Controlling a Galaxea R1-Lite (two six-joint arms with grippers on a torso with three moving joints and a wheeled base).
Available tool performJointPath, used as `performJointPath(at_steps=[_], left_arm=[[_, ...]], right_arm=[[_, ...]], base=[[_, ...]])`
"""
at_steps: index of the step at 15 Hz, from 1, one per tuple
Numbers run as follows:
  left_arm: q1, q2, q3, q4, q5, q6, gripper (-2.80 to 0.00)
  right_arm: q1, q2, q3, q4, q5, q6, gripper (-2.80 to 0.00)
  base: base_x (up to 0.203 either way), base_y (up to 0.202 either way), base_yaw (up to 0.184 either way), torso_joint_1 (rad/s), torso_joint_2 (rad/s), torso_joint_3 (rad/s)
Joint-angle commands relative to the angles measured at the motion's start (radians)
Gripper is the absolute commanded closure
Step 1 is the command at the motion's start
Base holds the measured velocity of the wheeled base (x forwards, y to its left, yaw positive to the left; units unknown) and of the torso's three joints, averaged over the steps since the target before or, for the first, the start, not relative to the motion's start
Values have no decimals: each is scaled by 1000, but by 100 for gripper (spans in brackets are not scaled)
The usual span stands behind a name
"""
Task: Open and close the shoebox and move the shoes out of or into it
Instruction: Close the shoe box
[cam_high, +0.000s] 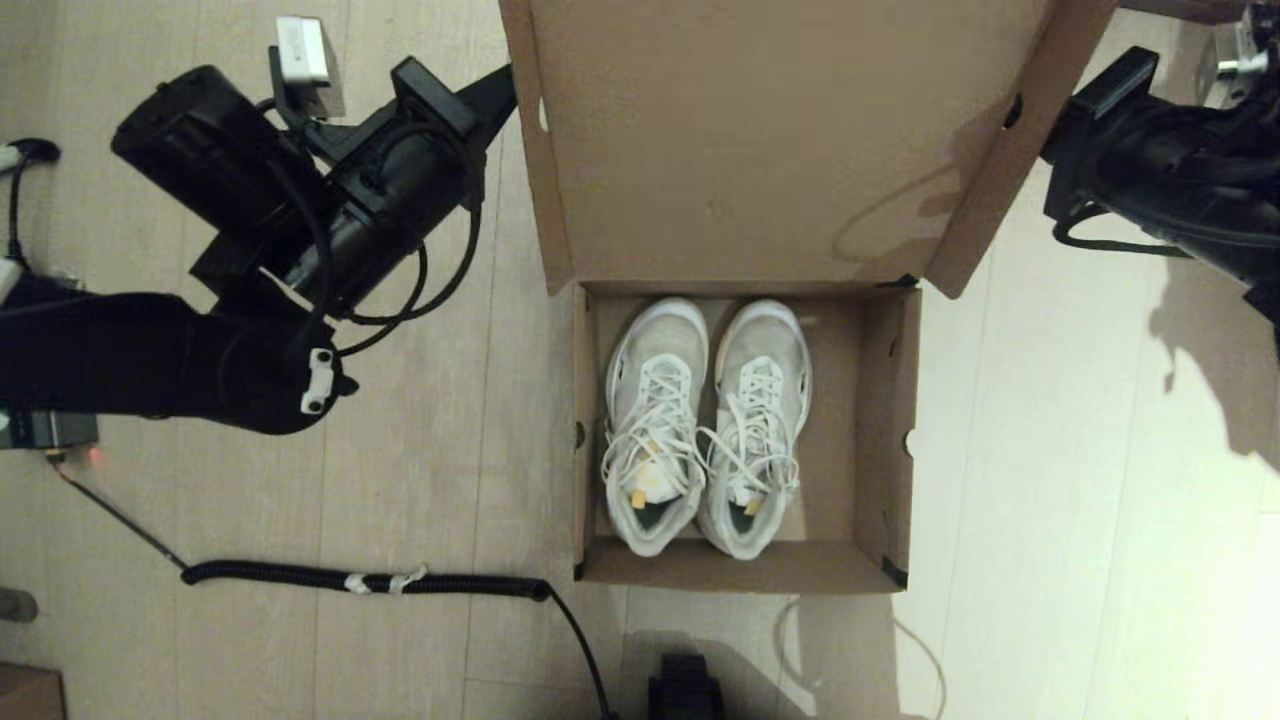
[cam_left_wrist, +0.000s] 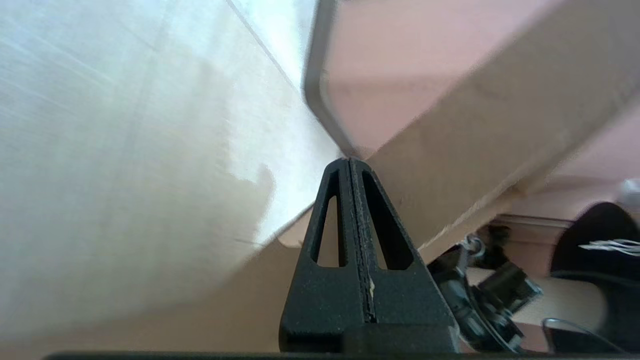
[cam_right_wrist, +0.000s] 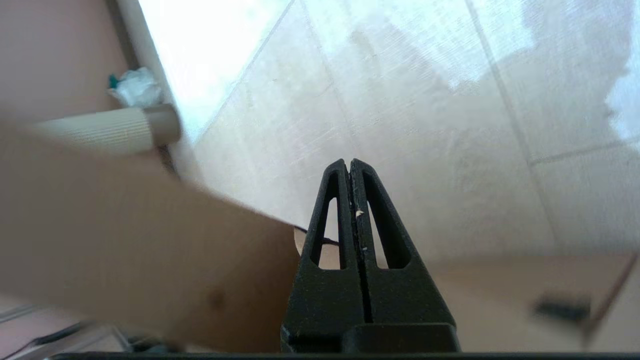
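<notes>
- Inside the shoebox (cam_high: 745, 570): the shoes (cam_high: 700, 425) side by side, toes toward the hinge, heels toward the near wall, laces loose over the tongues. Packed parallel, presumably so both fit between the side walls with spare room on the right.
- On the floor (cam_high: 1050, 450), centred ahead of the robot: shoebox base, open at the top.
- Above the base: lid (cam_high: 760, 150) swung up and back on its hinge, inner face turned toward the head camera, side flaps projecting at either edge. Held raised, judged to be for access to the shoes.
- At the lid's left flap: left end effector (cam_left_wrist: 348, 162), fingers pressed flat together, nothing clamped between them. Tip right up against the flap edge in the left wrist view; actual contact cannot be confirmed. Used, by judgement, as a pusher or prop rather than a clamp.
- Left arm: elbow low at the left of the head view, forearm angled up and inward toward the lid.
- At the lid's right flap: right end effector (cam_right_wrist: 350, 162), fingers likewise fully together and empty. Tip beyond the cardboard edge, over open floor in the right wrist view; contact with the flap cannot be told.
- Right arm: reaching in from the upper right, mirroring the left.
- Near the robot's base: coiled black cable (cam_high: 370, 580) on the floor, well apart from the shoebox.
</notes>
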Motion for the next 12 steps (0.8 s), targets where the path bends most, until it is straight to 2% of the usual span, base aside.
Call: performJointPath(at_steps=[1, 4, 7, 12], left_arm=[[-19, -89, 64, -9, -3, -4, 0], [-55, -172, 166, -9, 8, 11, 0], [-108, -244, 251, -9, 68, 49, 0], [-137, -350, 427, -9, 72, 77, 0]], right_arm=[[2, -80, 44, -5, 9, 18, 0], [2, -167, 124, -5, 18, 61, 0], [2, -261, 212, -4, 27, 64, 0], [0, -380, 374, 13, 52, 63, 0]], base=[[0, 0, 0, 0, 0, 0], [0, 0, 0, 0, 0, 0], [0, 0, 0, 0, 0, 0], [0, 0, 0, 0, 0, 0]])
